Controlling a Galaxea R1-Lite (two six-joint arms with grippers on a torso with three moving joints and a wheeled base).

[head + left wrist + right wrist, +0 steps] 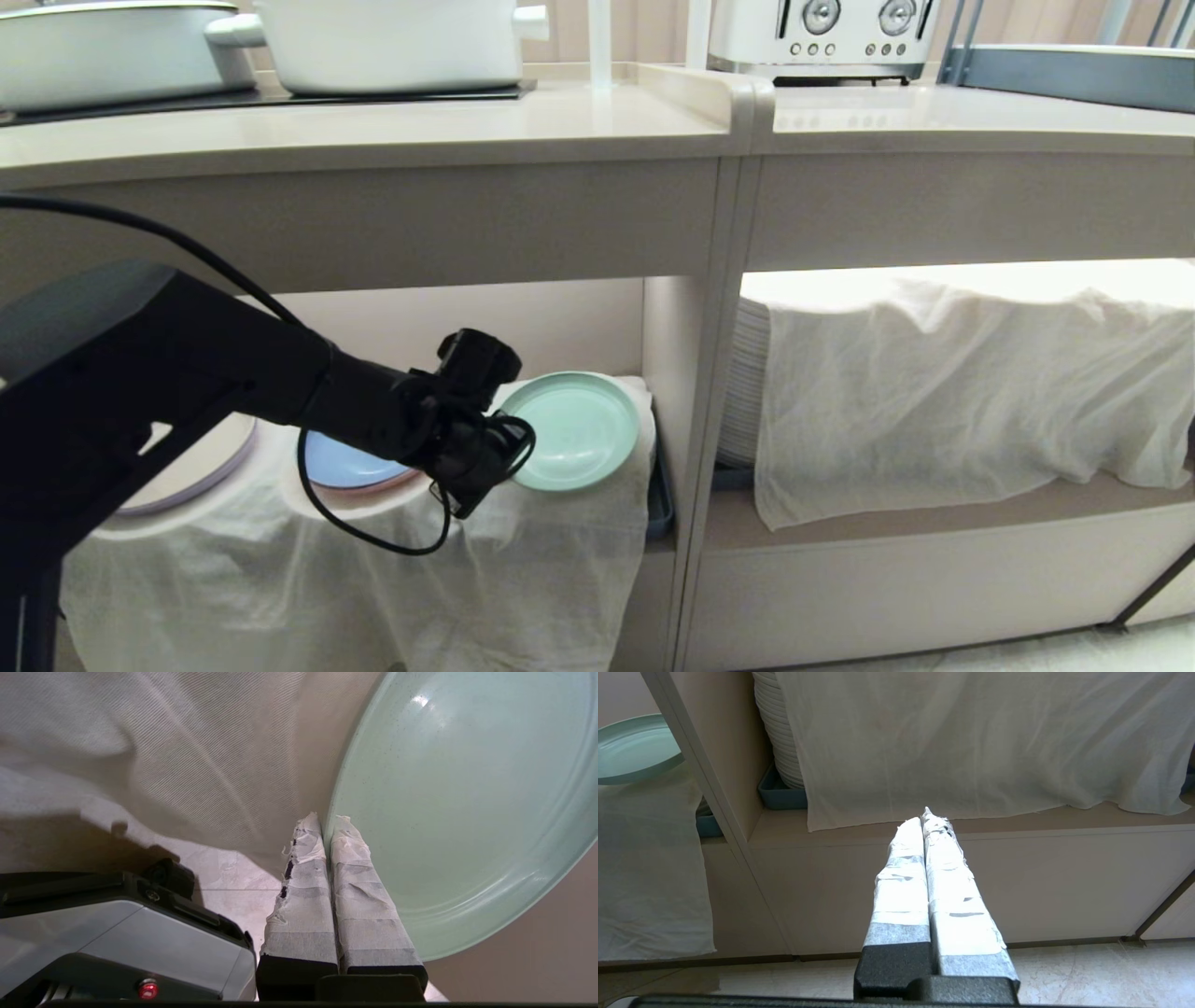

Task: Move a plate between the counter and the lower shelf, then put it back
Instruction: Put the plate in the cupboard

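A beige unit [728, 373] stands on a pale tiled floor [1087, 970]. White cloth [962, 383] drapes its right shelf. A toaster [822, 37] sits on top.

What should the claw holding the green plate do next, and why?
Probably lift a little and draw the plate out toward the robot. The left claw is shut on its rim, and the plate sits tilted above the cloth in the lower shelf, close under the counter. Pulling straight up would likely hit the counter's underside.

No text or label can be read.
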